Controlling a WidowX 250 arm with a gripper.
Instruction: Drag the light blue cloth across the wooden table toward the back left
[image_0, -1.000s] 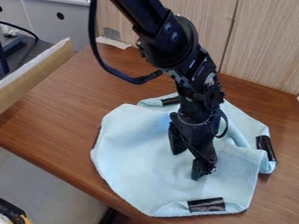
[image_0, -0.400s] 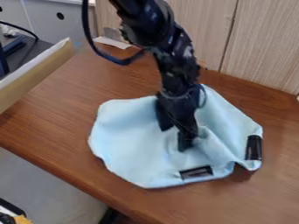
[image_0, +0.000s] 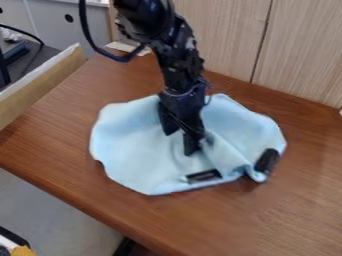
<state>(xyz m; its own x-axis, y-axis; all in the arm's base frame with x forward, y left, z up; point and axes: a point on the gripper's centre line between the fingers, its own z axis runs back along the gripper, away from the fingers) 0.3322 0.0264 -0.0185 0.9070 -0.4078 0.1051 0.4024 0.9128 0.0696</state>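
A: Where was the cloth (image_0: 130, 150) seen?

B: On the brown table (image_0: 280, 220), its left part laid out broadly flat. The gripper (image_0: 179, 142) was seen over its middle, fingers parted, one tip set down at the cloth; no clear pinch was shown.

A: How far had the work been carried?

B: Partway, as judged. The cloth was largely spread, but folds were noted to the right of the fingers, and the edge was bunched between the front dark strip (image_0: 203, 176) and the right dark strip (image_0: 267, 161). Neither release nor withdrawal was shown.
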